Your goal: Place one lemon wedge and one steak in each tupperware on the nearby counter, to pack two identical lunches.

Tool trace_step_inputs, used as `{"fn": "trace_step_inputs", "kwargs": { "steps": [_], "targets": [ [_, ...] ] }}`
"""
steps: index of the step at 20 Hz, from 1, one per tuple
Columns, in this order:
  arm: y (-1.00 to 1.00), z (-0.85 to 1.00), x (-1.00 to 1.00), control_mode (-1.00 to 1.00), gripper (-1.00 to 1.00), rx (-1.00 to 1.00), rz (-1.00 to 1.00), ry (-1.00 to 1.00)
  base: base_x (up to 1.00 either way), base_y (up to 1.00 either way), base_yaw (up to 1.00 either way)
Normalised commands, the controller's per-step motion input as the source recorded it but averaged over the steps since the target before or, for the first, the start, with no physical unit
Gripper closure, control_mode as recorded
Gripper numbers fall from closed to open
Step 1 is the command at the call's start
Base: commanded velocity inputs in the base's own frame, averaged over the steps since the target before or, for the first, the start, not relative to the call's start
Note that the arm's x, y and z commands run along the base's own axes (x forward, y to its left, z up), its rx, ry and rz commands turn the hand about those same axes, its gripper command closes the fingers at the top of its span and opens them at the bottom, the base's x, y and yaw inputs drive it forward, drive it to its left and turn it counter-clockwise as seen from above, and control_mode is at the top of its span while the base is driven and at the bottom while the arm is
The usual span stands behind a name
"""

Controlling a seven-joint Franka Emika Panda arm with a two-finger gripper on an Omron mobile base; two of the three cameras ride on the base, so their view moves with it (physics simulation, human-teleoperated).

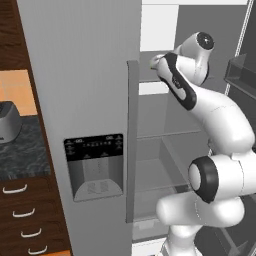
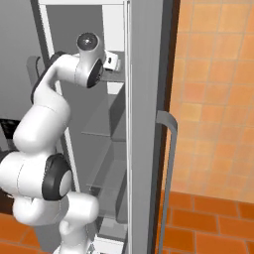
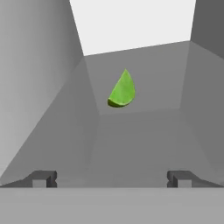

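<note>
A green lemon wedge (image 3: 122, 89) lies on a grey fridge shelf, standing on its rind near the back wall. My gripper (image 3: 111, 179) is open and points at it from a short way off, with nothing between the fingertips (image 3: 43, 178). The wedge sits ahead of the gap and slightly above its middle. My arm reaches into the upper part of the open fridge, the hand (image 1: 159, 62) just past the closed door's edge. The counter (image 1: 22, 150) is at the far left over dark wooden drawers. The tupperware and the steak are out of view.
The closed left fridge door with its dispenser panel (image 1: 94, 165) stands close on my arm's left. The open right door and its long handle (image 2: 168, 149) flank the arm's other side. Glass shelves (image 1: 167, 134) lie below the hand. A rounded grey appliance (image 1: 7, 122) sits on the counter.
</note>
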Motion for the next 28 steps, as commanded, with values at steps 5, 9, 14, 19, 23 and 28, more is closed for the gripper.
{"fn": "trace_step_inputs", "kwargs": {
  "steps": [5, 9, 14, 19, 23, 28],
  "targets": [
    [0.0, -0.08, 0.6, -1.0, -1.0, 0.0, 0.0, 0.0, 0.0, 0.0, 0.0],
    [0.0, -0.08, 0.59, -1.0, -1.0, -0.01, 0.0, 0.0, 0.0, 0.0, 0.0],
    [0.0, -0.17, 0.65, -1.0, -1.0, -0.01, 0.0, 0.0, 0.0, 0.0, 0.0],
    [0.0, -0.13, 0.63, -1.0, -1.0, -0.02, 0.0, 0.0, 0.0, 0.0, 0.0],
    [0.0, -0.02, 0.62, -1.0, -1.0, 0.0, 0.0, 0.0, 0.0, 0.0, 0.0],
    [0.0, -0.06, 0.4, -1.0, 1.0, 0.0, -0.01, 0.0, 0.0, 0.0, 0.0]
  ]
}}
